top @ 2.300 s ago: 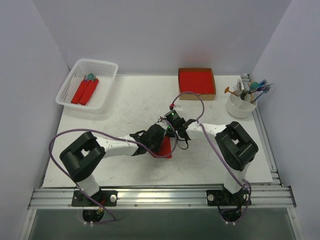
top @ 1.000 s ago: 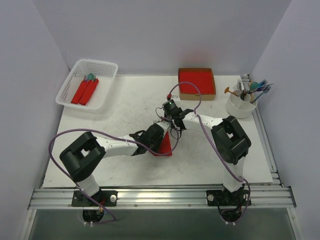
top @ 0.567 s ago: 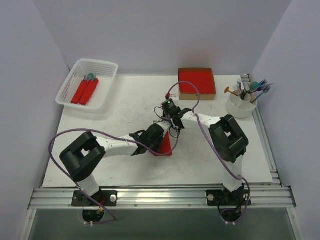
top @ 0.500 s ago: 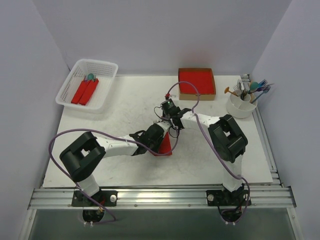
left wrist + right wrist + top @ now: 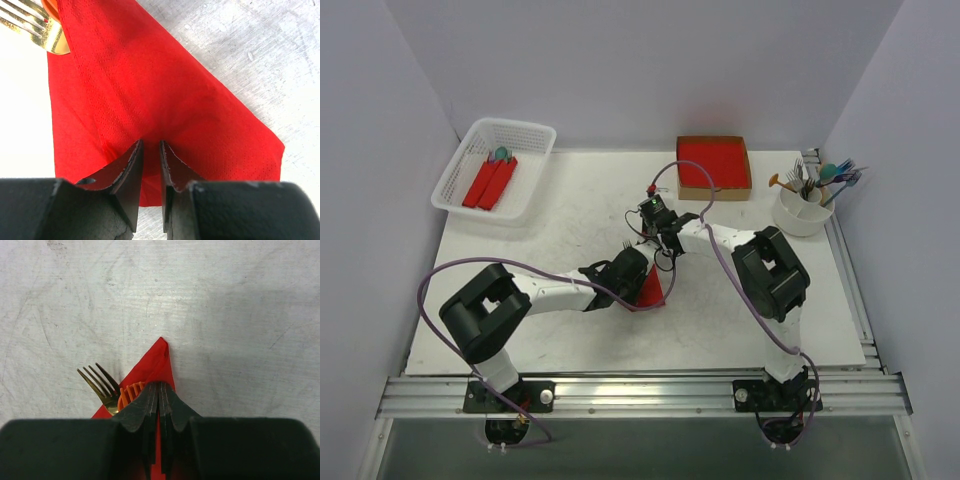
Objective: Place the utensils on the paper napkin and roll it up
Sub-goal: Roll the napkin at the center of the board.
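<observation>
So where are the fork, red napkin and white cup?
fork [image 5: 109, 397], right wrist view, on its head.
red napkin [image 5: 150, 90], left wrist view, middle of the sheet.
white cup [image 5: 798, 224], top view, its side wall.

one napkin [image 5: 165, 100], two rolls [image 5: 486, 183], one basket [image 5: 516, 123]

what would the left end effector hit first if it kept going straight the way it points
The red paper napkin, right at the tips of the left end effector; the table lies just beneath it.

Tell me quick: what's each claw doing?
Left claw: closed, pinching the paper napkin.
Right claw: closed, apparently on the same napkin's edge.
</observation>
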Robot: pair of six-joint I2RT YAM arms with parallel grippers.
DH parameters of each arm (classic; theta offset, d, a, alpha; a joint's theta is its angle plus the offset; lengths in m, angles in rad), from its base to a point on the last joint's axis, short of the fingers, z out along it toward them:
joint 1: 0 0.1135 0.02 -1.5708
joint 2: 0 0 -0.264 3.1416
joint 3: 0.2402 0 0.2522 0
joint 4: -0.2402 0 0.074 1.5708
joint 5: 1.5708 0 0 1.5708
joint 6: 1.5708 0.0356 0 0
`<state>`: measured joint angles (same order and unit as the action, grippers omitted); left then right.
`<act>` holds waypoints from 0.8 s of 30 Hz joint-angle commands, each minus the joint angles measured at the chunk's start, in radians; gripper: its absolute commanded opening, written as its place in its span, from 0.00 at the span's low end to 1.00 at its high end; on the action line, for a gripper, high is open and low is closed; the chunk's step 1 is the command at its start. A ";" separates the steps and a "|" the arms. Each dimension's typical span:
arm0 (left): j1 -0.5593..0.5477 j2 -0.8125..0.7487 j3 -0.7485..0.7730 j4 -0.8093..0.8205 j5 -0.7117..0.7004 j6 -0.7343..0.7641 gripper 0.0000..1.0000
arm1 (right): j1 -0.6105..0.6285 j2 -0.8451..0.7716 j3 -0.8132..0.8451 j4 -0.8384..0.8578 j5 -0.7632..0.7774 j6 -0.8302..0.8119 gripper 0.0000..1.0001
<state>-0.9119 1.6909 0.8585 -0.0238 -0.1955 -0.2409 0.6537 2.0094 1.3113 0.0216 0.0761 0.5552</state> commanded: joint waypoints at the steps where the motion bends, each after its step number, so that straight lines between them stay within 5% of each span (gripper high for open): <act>1: -0.021 0.016 -0.026 -0.039 0.091 0.020 0.27 | -0.035 0.052 0.035 -0.005 0.062 -0.006 0.00; 24: -0.019 0.013 -0.012 -0.050 0.094 0.023 0.27 | -0.045 -0.032 0.008 0.017 0.027 -0.017 0.01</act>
<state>-0.9154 1.6909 0.8585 -0.0227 -0.1787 -0.2214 0.5976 2.0312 1.3399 0.0269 0.0910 0.5442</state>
